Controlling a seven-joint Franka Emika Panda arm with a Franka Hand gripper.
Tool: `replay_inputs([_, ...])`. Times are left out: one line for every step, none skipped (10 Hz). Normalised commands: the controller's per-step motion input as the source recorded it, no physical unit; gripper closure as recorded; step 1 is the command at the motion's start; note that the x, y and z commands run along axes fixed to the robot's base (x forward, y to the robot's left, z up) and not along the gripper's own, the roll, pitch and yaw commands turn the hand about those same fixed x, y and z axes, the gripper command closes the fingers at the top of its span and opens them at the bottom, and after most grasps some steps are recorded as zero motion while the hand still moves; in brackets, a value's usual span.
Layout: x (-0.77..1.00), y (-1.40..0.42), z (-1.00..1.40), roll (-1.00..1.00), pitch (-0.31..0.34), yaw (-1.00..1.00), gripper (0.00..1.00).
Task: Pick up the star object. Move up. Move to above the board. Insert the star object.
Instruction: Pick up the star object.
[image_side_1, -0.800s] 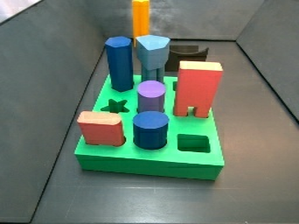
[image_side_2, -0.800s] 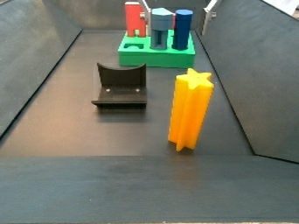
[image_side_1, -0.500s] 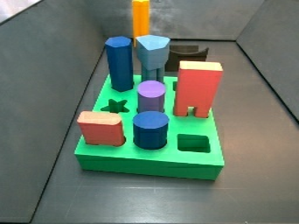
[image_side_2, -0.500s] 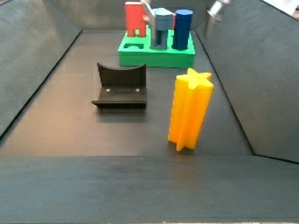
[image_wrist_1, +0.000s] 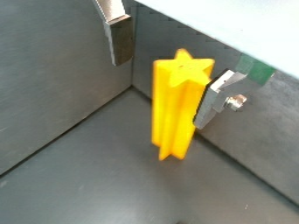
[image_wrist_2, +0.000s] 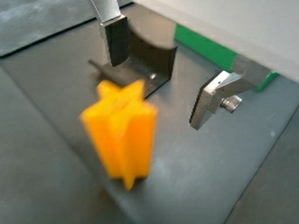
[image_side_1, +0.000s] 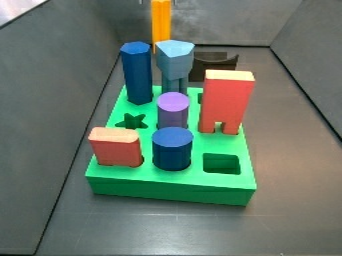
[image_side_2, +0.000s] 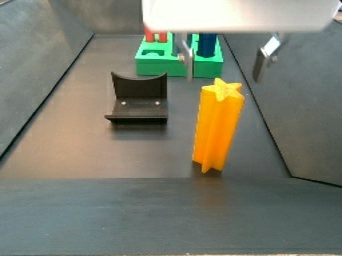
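Star object (image_side_2: 218, 127) stands upright on the dark floor, alone, well apart from the board (image_side_1: 168, 165) at the far end of the enclosure. In a side view most of its length shows, a thin orange strip (image_side_1: 160, 19) behind the board's blocks. Gripper (image_wrist_1: 166, 60) sits above and still short of the prism, on the board's side, fingers spread wide and holding nothing: both fingers stand clear of the star. In a wrist view the star (image_wrist_2: 122, 134) is blurred and looms close, with a finger (image_wrist_2: 114, 40) beyond it and the fixture (image_wrist_2: 152, 55) partly covered behind. In a side view the wrist body fills the top as a pale block, cutting off the blocks on the board (image_side_2: 178, 62); both fingertips show below it, to either side of the star. Fixture (image_side_2: 136, 98) sits on the floor between star and board. On the board: dark blue hexagonal column (image_side_1: 136, 72), light blue block (image_side_1: 174, 59), red arch block (image_side_1: 229, 101), purple cylinder (image_side_1: 173, 109), dark blue cylinder (image_side_1: 173, 149), pink block (image_side_1: 116, 147). Star cut-out (image_side_1: 132, 121) and square cut-out (image_side_1: 223, 164) lie open.
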Motion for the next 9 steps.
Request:
replay_inputs([0.23, 0.89, -0.15, -0.11, 0.0, 0.0, 0.0])
replay_inputs([0.39, 0.83, -0.14, -0.12, 0.0, 0.0, 0.0])
replay_inputs([0.27, 0.74, -0.26, -0.06, 0.0, 0.0, 0.0])
replay_inputs([0.0, 0.0, 0.0, 0.02, 0.0, 0.01, 0.0])
replay_inputs([0.0, 0.0, 0.0, 0.0, 0.006, 0.0, 0.0])
replay_inputs([-0.07, 0.02, -0.28, 0.03, -0.056, 0.0, 0.0])
replay_inputs([-0.37, -0.29, -0.78, 0.12, -0.24, -0.06, 0.0])
replay_inputs([-0.05, 0.0, -0.1, -0.01, -0.07, 0.0, 0.0])
replay_inputs([-0.03, 0.0, 0.0, 0.0, -0.034, 0.0, 0.0])
